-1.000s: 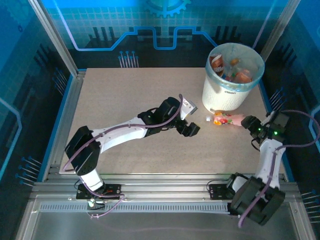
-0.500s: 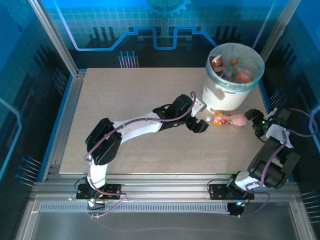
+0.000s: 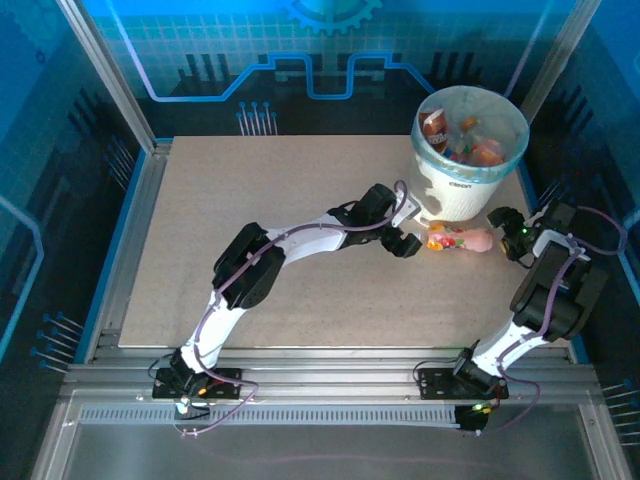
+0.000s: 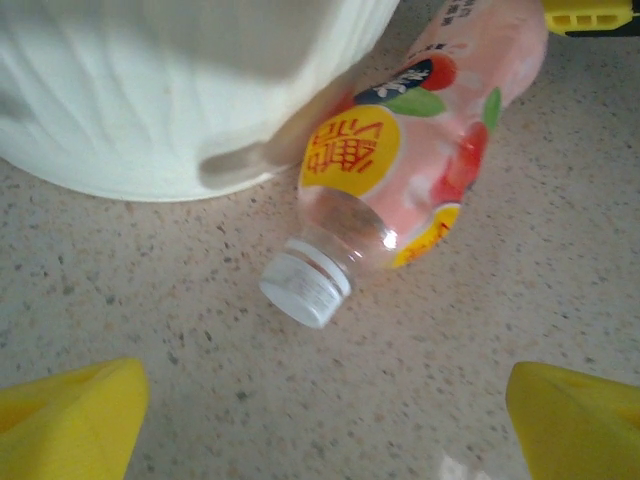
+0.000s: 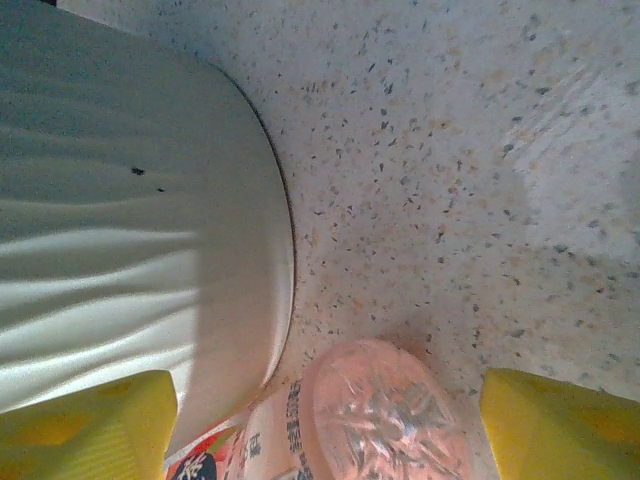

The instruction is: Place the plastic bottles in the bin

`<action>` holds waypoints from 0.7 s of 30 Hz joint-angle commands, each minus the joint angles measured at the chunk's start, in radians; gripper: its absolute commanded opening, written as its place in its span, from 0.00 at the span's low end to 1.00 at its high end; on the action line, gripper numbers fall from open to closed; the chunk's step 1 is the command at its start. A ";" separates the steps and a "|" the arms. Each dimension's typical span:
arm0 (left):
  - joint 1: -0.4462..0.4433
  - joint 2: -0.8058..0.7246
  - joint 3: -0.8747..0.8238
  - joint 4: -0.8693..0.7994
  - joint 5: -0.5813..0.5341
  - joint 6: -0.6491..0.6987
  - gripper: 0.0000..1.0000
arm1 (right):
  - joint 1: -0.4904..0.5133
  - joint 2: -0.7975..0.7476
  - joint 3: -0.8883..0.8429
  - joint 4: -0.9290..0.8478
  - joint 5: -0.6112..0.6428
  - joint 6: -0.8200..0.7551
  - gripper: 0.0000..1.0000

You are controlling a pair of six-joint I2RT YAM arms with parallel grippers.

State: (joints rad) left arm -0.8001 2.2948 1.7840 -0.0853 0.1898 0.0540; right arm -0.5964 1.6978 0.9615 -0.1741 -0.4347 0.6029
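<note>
Left gripper (image 3: 404, 243) advanced to pink bottle (image 3: 460, 240) cap, jaws apart; right gripper (image 3: 500, 222) apart, seemingly straddling base.

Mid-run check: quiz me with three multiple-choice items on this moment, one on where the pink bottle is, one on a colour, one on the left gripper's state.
1. Where does the pink bottle lie relative to the bin?
A. Inside it
B. On the table beside its base
C. Far across the table

2. What colour is the bottle's cap?
A. White
B. Red
C. Green

3. How does the left gripper stand?
A. Shut on the bottle
B. Shut, empty
C. Open, facing the cap

Answers:
1 B, the bottle lies on its side by the bin's wall.
2 A, the left wrist view shows a white cap.
3 C, its yellow fingers stand wide apart with the bottle ahead, untouched.
</note>
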 commanded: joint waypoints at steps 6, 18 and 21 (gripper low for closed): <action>-0.004 0.108 0.145 -0.084 0.135 0.079 0.94 | 0.038 0.078 0.003 -0.008 -0.012 0.023 0.80; -0.012 0.231 0.391 -0.352 0.125 0.091 0.87 | 0.066 0.103 0.002 -0.015 -0.037 0.057 0.80; -0.013 0.248 0.410 -0.371 0.133 0.076 0.85 | 0.065 0.109 -0.004 -0.015 -0.049 0.071 0.80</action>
State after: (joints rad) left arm -0.8043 2.5069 2.1529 -0.3756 0.2867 0.1265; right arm -0.5610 1.7844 0.9627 -0.1711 -0.4309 0.6415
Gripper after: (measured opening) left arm 0.858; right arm 0.798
